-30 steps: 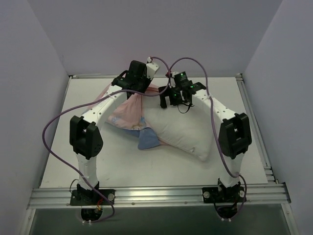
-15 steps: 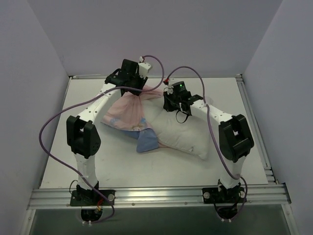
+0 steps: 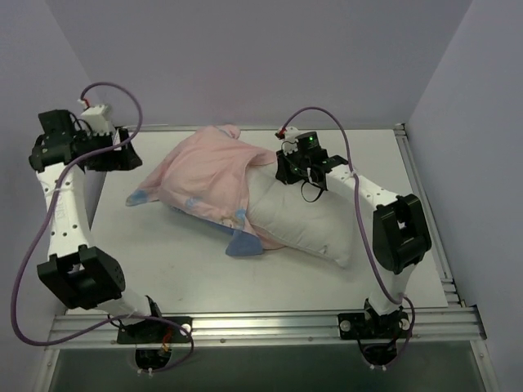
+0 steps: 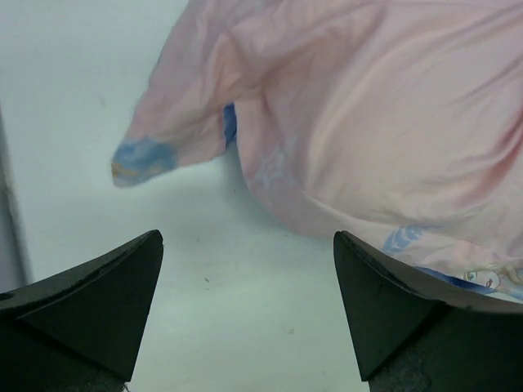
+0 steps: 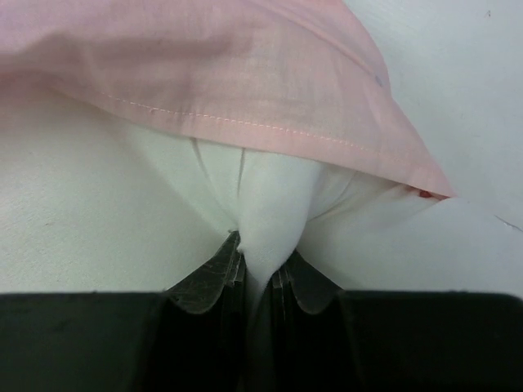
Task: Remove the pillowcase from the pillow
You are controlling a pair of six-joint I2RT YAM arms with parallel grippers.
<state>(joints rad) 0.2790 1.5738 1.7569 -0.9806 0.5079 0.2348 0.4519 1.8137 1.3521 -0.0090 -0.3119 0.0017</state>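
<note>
Count: one pillow [image 3: 315,229], one pillowcase [image 3: 208,171], two arms. Pillow lies diagonal on bench [image 3: 163,269], near-right half bare. Pillowcase pink side out, draped over pillow's far-left half, spilling onto bench. Pose: left arm raised at far-left bench edge, left gripper [image 4: 247,269] wide apart, empty, facing pillowcase; right arm stretched forward, right gripper [image 5: 260,273] clamped on pinch of pillow just beside pillowcase hem.

Overhead, I lose the pillow [image 3: 306,224] from its middle toward 10 o'clock under the pillowcase [image 3: 204,167] (only pink lining shows there). On the left wrist camera it runs off frame at 12 and 3 o'clock, and a printed face [image 4: 490,278] at 4 o'clock is half cut off.
</note>
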